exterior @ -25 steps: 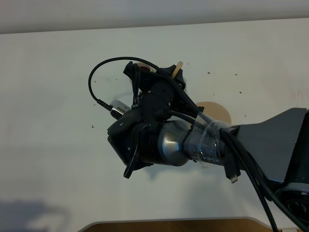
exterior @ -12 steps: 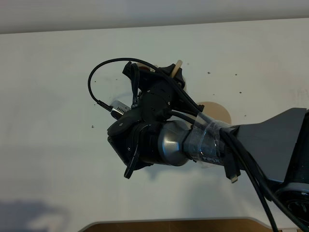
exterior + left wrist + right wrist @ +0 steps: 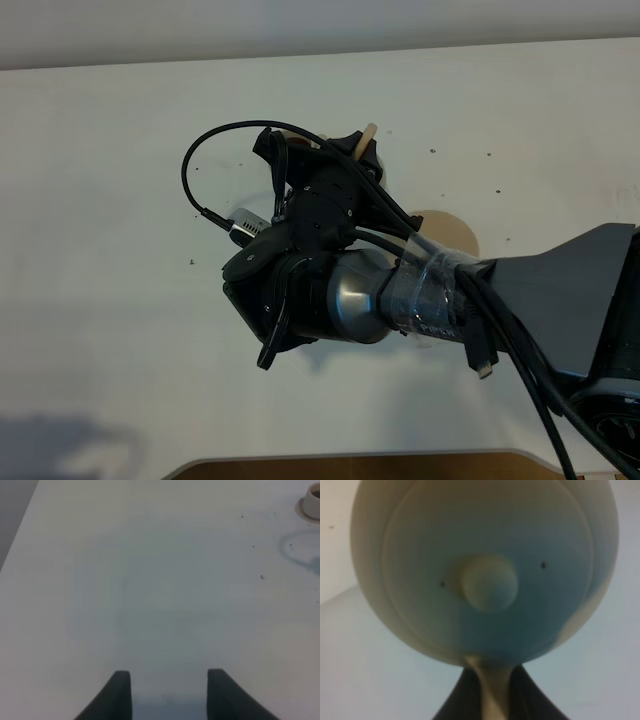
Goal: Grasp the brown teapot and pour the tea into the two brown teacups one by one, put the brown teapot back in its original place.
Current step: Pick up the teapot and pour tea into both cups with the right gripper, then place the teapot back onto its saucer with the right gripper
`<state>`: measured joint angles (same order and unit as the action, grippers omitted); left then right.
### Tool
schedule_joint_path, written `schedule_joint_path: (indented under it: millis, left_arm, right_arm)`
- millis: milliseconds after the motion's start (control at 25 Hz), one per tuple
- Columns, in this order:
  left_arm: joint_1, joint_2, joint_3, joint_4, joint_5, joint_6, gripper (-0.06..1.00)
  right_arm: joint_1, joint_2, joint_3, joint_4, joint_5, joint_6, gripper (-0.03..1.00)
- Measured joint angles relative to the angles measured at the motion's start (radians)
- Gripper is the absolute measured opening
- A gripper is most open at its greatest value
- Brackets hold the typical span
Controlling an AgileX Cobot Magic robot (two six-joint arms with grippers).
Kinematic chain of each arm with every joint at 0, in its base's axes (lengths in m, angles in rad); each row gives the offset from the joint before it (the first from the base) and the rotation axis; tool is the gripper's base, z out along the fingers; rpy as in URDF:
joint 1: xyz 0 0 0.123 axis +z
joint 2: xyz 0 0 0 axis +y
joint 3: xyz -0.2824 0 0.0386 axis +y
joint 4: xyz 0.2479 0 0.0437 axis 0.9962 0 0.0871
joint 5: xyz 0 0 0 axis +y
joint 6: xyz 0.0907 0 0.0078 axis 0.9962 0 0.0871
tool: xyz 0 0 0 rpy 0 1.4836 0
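The brown teapot (image 3: 485,565) fills the right wrist view, its knobbed lid turned toward the camera. My right gripper (image 3: 492,685) is shut on its handle (image 3: 492,700). In the exterior high view the right arm reaches across the middle and hides most of the pot; only a tan sliver (image 3: 369,138) shows by the gripper (image 3: 350,155). The wide tan saucer disc (image 3: 450,232) lies bare, half hidden behind the arm. One teacup on its saucer (image 3: 313,502) shows at the edge of the left wrist view. The other cup is hidden. My left gripper (image 3: 169,690) is open and empty above the table.
The white table (image 3: 120,220) carries a few dark specks (image 3: 190,262). The right arm's black cables (image 3: 200,160) loop out over it. The table's front edge and a wooden rim (image 3: 350,465) lie at the bottom of the exterior high view.
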<state>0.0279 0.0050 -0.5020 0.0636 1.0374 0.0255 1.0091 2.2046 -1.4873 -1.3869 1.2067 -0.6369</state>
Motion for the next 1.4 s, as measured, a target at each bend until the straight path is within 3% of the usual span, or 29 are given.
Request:
schedule_joint_path:
  millis: [160, 480, 760, 960, 1240, 1400]
  left_arm:
    - [0.000, 0.000, 0.000, 0.000, 0.000, 0.000, 0.37]
    - [0.000, 0.000, 0.000, 0.000, 0.000, 0.000, 0.37]
    - [0.000, 0.000, 0.000, 0.000, 0.000, 0.001, 0.37]
    - [0.000, 0.000, 0.000, 0.000, 0.000, 0.001, 0.37]
    - [0.000, 0.000, 0.000, 0.000, 0.000, 0.001, 0.37]
    - [0.000, 0.000, 0.000, 0.000, 0.000, 0.001, 0.37]
  right_arm:
    - [0.000, 0.000, 0.000, 0.048, 0.000, 0.024, 0.12]
    - [0.000, -0.001, 0.000, 0.123, 0.000, 0.182, 0.12]
    - [-0.009, -0.078, 0.000, 0.261, -0.001, 0.293, 0.12]
    - [-0.053, -0.173, 0.000, 0.443, 0.002, 0.411, 0.12]
    - [-0.154, -0.257, 0.000, 0.799, 0.007, 0.605, 0.12]
    - [-0.199, -0.259, 0.001, 0.969, 0.009, 0.637, 0.12]
